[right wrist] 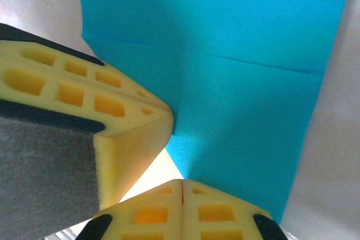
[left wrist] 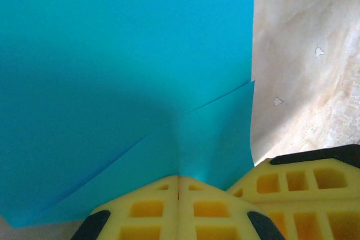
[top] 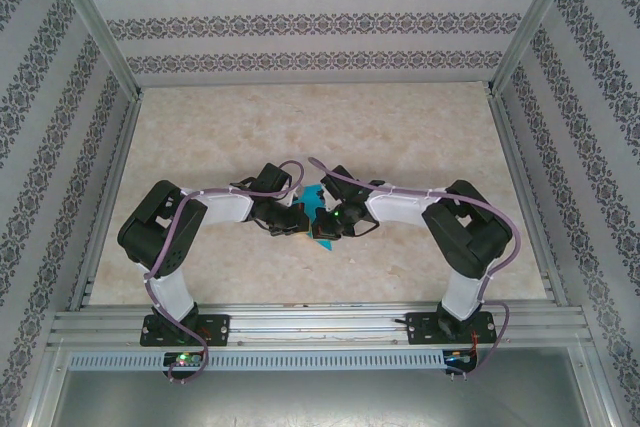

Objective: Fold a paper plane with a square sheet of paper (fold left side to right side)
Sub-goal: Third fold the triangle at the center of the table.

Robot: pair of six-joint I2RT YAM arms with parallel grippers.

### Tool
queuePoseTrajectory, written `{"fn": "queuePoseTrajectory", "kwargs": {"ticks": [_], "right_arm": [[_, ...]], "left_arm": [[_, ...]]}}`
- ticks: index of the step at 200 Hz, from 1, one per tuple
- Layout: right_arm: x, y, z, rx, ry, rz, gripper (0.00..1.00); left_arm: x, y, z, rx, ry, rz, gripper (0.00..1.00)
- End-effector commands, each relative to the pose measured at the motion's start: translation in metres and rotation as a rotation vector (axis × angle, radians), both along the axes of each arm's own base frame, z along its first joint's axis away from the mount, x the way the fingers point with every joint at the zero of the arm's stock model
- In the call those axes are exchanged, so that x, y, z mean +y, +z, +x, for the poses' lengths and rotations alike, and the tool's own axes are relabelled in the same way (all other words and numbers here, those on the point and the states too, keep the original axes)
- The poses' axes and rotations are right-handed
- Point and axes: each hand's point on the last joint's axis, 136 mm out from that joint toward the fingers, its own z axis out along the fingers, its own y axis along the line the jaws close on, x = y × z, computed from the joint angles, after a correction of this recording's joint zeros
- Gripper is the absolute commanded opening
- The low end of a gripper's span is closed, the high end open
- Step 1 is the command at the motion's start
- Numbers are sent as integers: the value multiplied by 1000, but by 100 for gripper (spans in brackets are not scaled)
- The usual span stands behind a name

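**Both grippers pinching the teal sheet mid-table**

The sheet of paper [top: 323, 236] is sitting at the middle of the table [top: 400, 147], between the two arms. Its visible strip is running from the near side toward the far wall. The grippers are covering its middle, so I cannot tell which end is leading. Up close, layers are overlapping [left wrist: 124, 71], with a slanted folded edge crossing the face. The left gripper [left wrist: 179, 195] is pinching the sheet's edge, yellow pads pressing together on the paper. The right gripper [right wrist: 183, 200] is clamping it from the opposite side [right wrist: 236, 37], and the two are working just beside each other.
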Motion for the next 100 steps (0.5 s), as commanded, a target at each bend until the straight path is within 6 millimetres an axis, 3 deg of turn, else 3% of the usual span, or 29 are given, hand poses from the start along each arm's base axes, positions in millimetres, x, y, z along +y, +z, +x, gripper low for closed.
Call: {"fn": "queuePoseTrajectory", "kwargs": {"ticks": [1,100], "right_arm": [[5,-3,-3,22,7,-7,0],[-29,-20,-29,87,-4,-128,0]], "left_arm": [[17,-26,-12,65,7,121,0],[24,-34,-15,78,-6,171,0]]}}
